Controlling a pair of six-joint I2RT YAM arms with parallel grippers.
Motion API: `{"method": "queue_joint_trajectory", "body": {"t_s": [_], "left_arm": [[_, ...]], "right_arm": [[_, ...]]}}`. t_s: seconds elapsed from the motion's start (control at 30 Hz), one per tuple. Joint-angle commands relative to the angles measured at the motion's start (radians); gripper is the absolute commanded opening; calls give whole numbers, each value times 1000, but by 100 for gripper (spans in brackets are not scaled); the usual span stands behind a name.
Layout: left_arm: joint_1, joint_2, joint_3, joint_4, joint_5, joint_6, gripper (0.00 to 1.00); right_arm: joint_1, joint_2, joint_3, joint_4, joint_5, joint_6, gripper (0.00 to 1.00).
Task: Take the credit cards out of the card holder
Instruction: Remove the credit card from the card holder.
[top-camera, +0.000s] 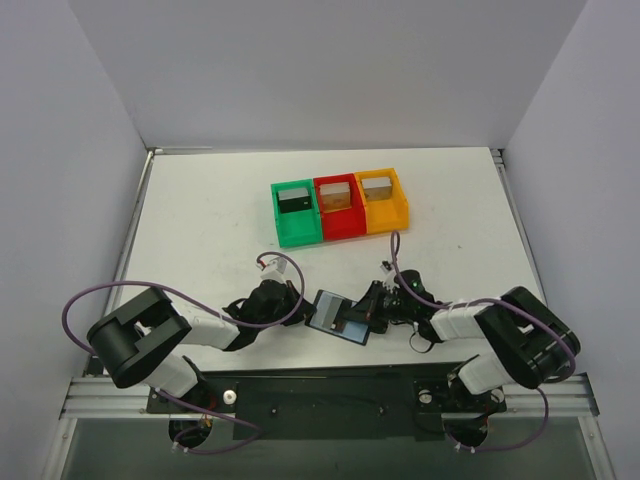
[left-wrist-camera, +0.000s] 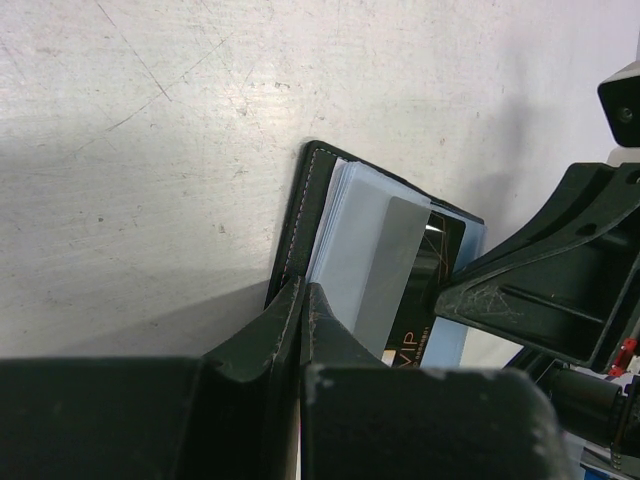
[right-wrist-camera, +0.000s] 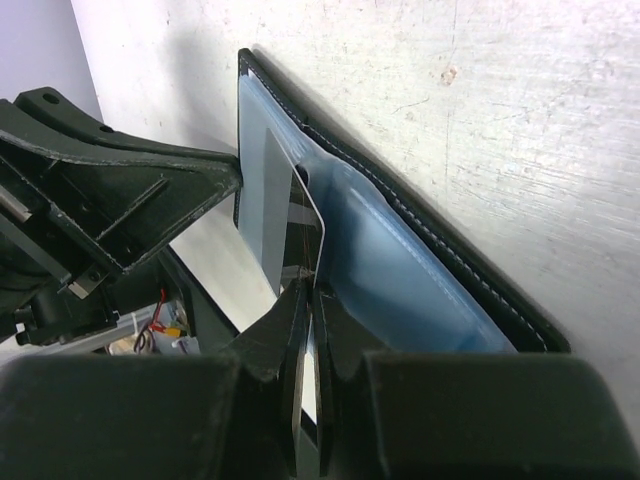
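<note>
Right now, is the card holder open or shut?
Open. The card holder is spread, with plastic sleeves and a card exposed inside. The right gripper pinches that card.

Top view evenly bright, shadows soft. Wrist views: surface (left-wrist-camera: 180, 120) sharp, pale with glare. The left gripper (left-wrist-camera: 300, 292) casts shadow leftward. Near foreground dark, defocused.

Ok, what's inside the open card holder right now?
Clear plastic sleeves fill the card holder, with a dark card printed VIP sticking out. Anything deeper in the sleeves is covered.
</note>
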Motion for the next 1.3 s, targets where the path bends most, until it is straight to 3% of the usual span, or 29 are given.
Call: {"method": "queue_joint_trajectory", "body": {"t_s": [0.0, 0.13, 0.4, 0.6, 0.8, 0.87, 0.97, 1.03, 1.17, 1.27], "left_arm": [[4, -21, -27, -55, -27, 6, 0], [10, -70, -27, -68, -26, 33, 1], [14, -121, -13, -97, -21, 63, 36], [30, -222, 45, -184, 0, 113, 52], [76, -431, 43, -253, 15, 125, 54], [97, -514, 14, -206, 55, 136, 54], [143, -622, -73, -6, 170, 136, 54], [172, -672, -98, 65, 245, 138, 60], [238, -751, -29, -60, 424, 190, 81], [286, -756, 11, -74, 578, 182, 83]], "right_arm": [[-14, -81, -9, -73, 0, -56, 0], [-16, -177, 14, -242, 18, -112, 0], [-16, -380, 74, -562, 103, -252, 0], [-16, -481, 119, -691, 126, -292, 0], [-17, -564, 218, -821, 98, -350, 0], [-17, -567, 272, -873, 46, -376, 0], [-17, -522, 371, -930, -113, -415, 0], [-16, -486, 445, -981, -208, -447, 0], [7, -455, 569, -1112, -337, -552, 0], [87, -439, 701, -1271, -309, -668, 0]]}}
